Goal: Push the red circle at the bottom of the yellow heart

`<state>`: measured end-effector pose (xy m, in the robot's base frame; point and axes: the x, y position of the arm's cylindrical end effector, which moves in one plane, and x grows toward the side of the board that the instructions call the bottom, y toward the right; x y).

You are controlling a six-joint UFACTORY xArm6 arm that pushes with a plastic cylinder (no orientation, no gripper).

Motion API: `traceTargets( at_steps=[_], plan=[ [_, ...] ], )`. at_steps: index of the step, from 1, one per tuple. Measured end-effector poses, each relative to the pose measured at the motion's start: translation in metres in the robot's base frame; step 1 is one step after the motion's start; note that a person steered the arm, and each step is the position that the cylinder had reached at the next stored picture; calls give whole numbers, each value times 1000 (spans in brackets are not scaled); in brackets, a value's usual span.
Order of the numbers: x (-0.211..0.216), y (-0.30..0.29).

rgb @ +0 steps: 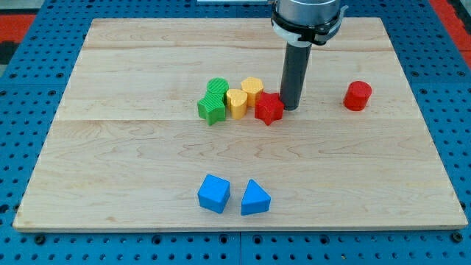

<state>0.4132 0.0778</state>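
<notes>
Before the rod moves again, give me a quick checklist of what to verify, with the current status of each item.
1. Red circle block in view, standing alone at the view's right: ok.
2. Yellow heart block located in the central cluster: ok.
3. My tip beside the red circle: not ok; it is at the red star block, left of the circle.
4. Spot below the yellow heart free: ok; bare wooden board there.
5. Path from circle to that spot clear: not ok; the red star lies near the line.
6. Tip touching the red star: cannot tell.
</notes>
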Motion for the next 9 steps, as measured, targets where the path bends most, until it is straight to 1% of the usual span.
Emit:
traceTargets(
  at_steps=[2,4,5,6,7,8,9],
  plan=[
    [-1,1],
    [-28,90],
    [-28,128],
    [-40,137],
    [-46,173],
    [-15,210],
    [3,171]
  ],
)
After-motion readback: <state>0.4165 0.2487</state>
